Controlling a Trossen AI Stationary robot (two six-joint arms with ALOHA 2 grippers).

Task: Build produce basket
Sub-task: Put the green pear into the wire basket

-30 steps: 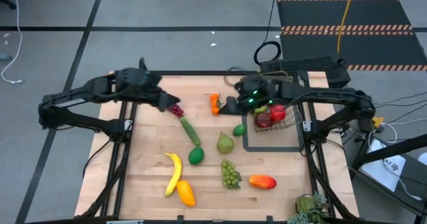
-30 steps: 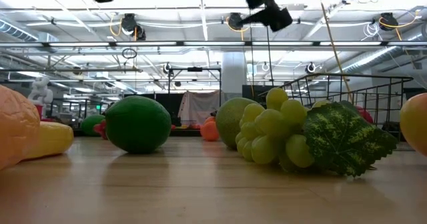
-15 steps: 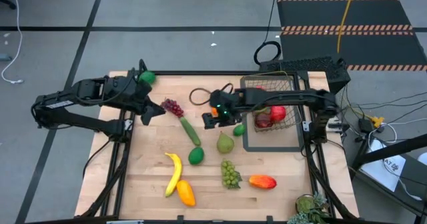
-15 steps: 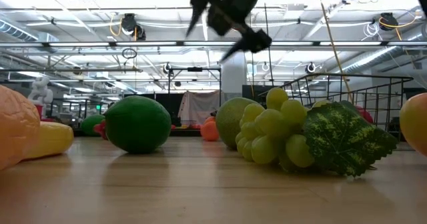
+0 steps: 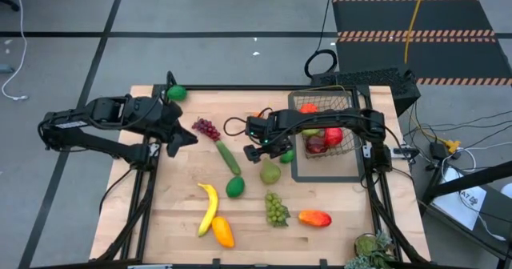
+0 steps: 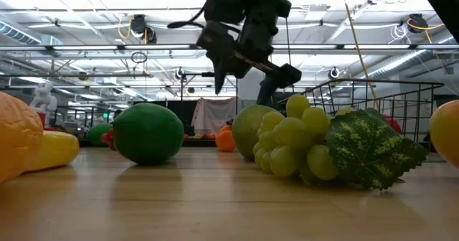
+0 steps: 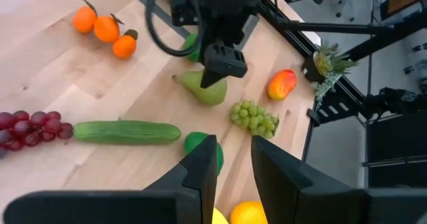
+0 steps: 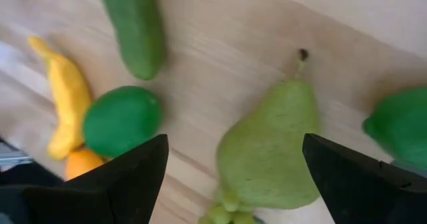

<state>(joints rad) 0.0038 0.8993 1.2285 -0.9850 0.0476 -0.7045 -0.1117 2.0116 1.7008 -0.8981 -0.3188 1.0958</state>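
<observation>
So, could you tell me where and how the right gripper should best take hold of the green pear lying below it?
Probably from straight above, across the pear's wide belly. It lies on its side, stem away from the green grapes; the open right gripper already hangs over it, fingers either side.

grey tiled floor (image 5: 200, 13), striped dark mat (image 5: 416, 17)

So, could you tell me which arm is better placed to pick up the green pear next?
The right arm. Its open claw hangs directly above the pear, beside the basket. The left claw sits farther off, across the cucumber.
</observation>
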